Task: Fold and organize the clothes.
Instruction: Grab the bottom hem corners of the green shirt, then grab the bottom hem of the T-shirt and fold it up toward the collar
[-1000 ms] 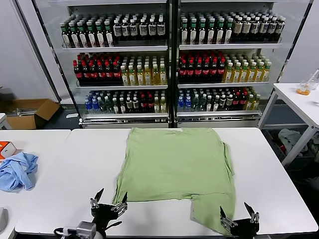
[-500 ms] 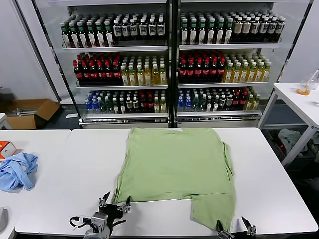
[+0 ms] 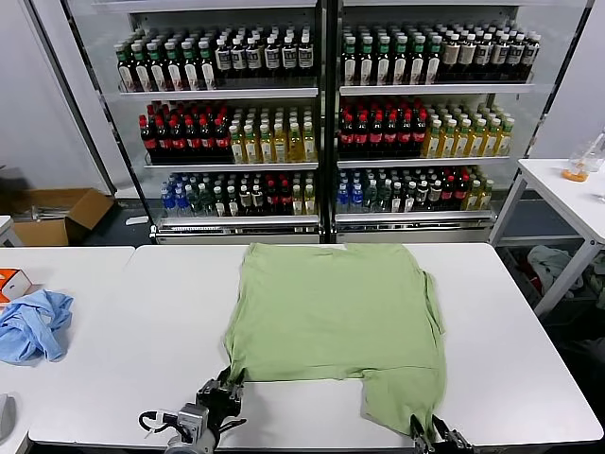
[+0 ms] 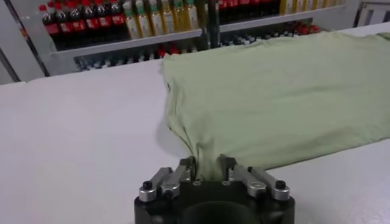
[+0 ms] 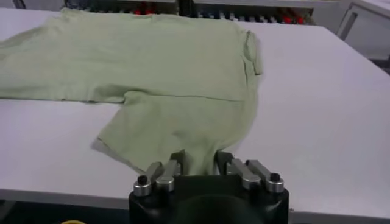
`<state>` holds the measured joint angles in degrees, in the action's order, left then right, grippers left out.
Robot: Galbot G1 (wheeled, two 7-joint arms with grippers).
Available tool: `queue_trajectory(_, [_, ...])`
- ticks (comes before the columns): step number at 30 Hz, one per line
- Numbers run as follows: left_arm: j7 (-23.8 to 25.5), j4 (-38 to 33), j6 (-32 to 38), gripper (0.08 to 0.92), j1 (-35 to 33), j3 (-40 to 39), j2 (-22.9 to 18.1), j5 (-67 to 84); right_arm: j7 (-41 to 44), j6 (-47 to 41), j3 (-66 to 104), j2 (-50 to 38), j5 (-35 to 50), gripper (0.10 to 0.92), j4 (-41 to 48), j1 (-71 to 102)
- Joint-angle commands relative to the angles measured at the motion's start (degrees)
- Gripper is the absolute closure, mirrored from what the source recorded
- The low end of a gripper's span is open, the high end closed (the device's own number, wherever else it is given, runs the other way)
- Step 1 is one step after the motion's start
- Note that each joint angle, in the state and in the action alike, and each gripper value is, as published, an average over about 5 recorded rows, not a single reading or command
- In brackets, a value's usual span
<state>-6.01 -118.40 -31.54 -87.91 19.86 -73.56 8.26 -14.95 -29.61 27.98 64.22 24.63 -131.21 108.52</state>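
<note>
Left claw (image 4: 207, 173) now pinches the near left corner of the green shirt (image 3: 336, 317); a second ago I had both spread. Right claw (image 5: 196, 165) grips the near hem. Shirt lies flat on the surface (image 3: 529, 359), ready to fold.

A crumpled light blue cloth garment (image 3: 33, 324) lies on the white surface (image 3: 113, 312) at far left, just beside a small orange box (image 3: 11, 282). Behind stands a glass-fronted cooler of bottled drinks (image 3: 321, 113). An open brown cardboard box (image 3: 59, 214) sits on the floor at left.
</note>
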Motion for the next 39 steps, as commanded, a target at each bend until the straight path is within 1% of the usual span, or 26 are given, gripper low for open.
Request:
queue_trajectory(1, [0.6,-1.8,1.3,0.787,-0.8,0.3,0.2,3.7,1.4,1.5,1.3,-0.4,3.0,0.839,-1.3,0.1])
queue_trajectory(4, [0.8,-3.9,2.4,0.868,-1.9,1.0,0.4,5.0,2.2,3.4,3.0,-1.3,3.2,0.905,-2.7,0.0])
queue_trajectory(7, [0.9,-6.7,3.5,0.908,-3.1,2.2,0.7,6.5,2.4,5.8,5.0,-2.4,3.8,0.921,-4.2,-0.2])
queue_trajectory(14, [0.9,-12.2,4.6,0.914,-4.9,6.3,2.3,10.3,2.7,9.2,10.7,-5.3,8.2,0.921,-7.1,-1.6])
queue_trajectory(19, [1.0,-13.0,4.8,0.914,-4.3,7.7,3.9,12.2,2.5,9.5,12.8,-7.5,10.6,0.921,-5.7,-5.1])
queue_trajectory(24, [1.2,-11.0,5.0,0.914,-2.4,7.3,5.1,12.9,2.3,9.7,12.0,-8.8,11.6,0.921,-2.7,-9.6])
queue_trajectory(29, [1.3,-7.7,5.2,0.914,2.0,5.9,7.0,14.1,1.8,9.5,9.8,-11.0,13.0,0.921,1.8,-17.1])
queue_trajectory(33, [1.4,-3.4,5.5,0.914,7.0,3.0,8.6,14.1,1.7,9.1,6.9,-12.9,13.7,0.921,6.8,-24.4])
queue_trajectory(39, [1.4,5.2,6.2,0.914,16.3,-1.7,10.1,14.3,2.0,8.7,1.1,-14.9,13.7,0.921,14.8,-35.4])
